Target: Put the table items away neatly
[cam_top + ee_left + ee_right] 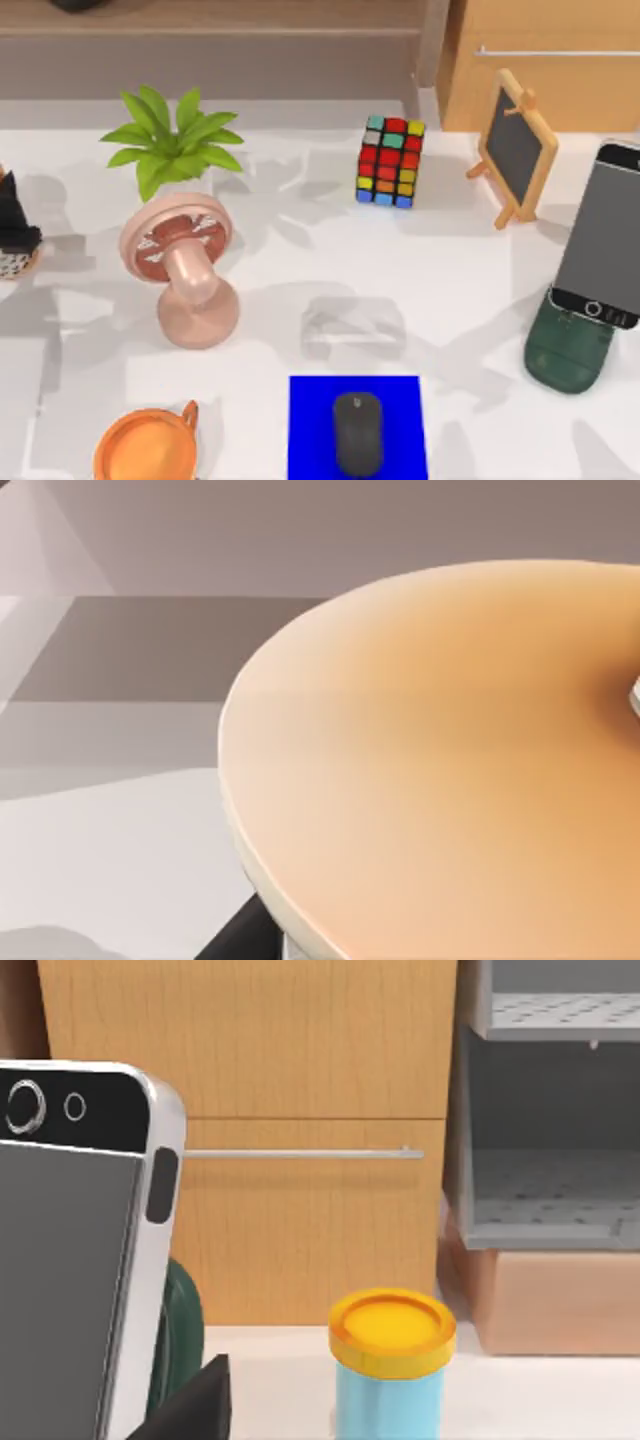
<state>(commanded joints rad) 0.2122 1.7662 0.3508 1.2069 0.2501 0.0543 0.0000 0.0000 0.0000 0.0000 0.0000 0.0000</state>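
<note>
Not done yet, left gripper still holding an item; mouse point(358, 432) centred on the blue mat point(310, 400), smartphone point(600, 232) leaning in its green stand point(566, 352). Can't tell the right gripper's jaws; next, carry the left one's item to the shelf at rear left.

Pink desk fan point(185, 270) left of centre, just in front of green potted plant point(172, 140). Multicoloured puzzle cube point(391, 161) toward rear middle. Small wooden-framed chalkboard easel point(514, 148) at rear right. Dark green stand point(567, 350) at right edge. Blue mat point(310, 425) at front centre. Orange cup point(143, 447) at front left. Yellow-lidded light blue jar point(391, 1360) before wooden cabinet point(300, 1070).
</note>
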